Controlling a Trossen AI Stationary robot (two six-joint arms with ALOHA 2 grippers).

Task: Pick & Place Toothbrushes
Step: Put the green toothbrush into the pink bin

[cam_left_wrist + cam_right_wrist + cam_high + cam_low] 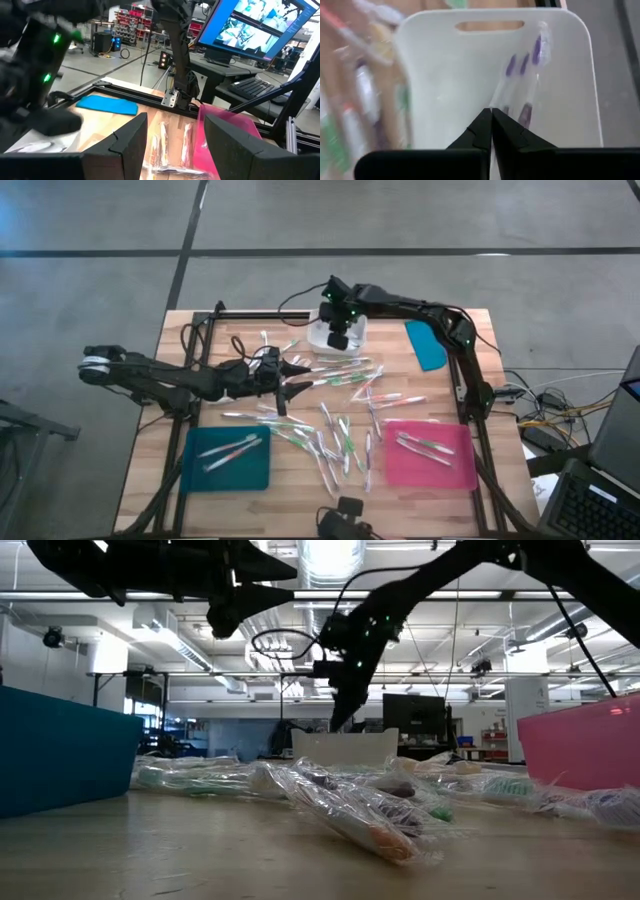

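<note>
- Toothbrushes: thin wrapped sticks, crinkly clear film, scattered mid-table between bin and trays; some purple ones lie in the bin.
- Right gripper: over the bin, fingers together, maybe pinching a stick; drop step not done yet.
- Left gripper: jaws apart beside the scatter; next, descend on one stick.

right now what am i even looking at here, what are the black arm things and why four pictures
Two robot arms work at a wooden table, sorting wrapped toothbrushes. One picture looks down from above, one looks level across the tabletop, and one sits on each wrist. Toothbrushes lie scattered mid-table; some already rest in the teal tray and pink tray. The left gripper hangs open over the pile, empty. The right gripper is shut over the white bin, where purple toothbrushes lie; whether it pinches one is unclear.
</note>
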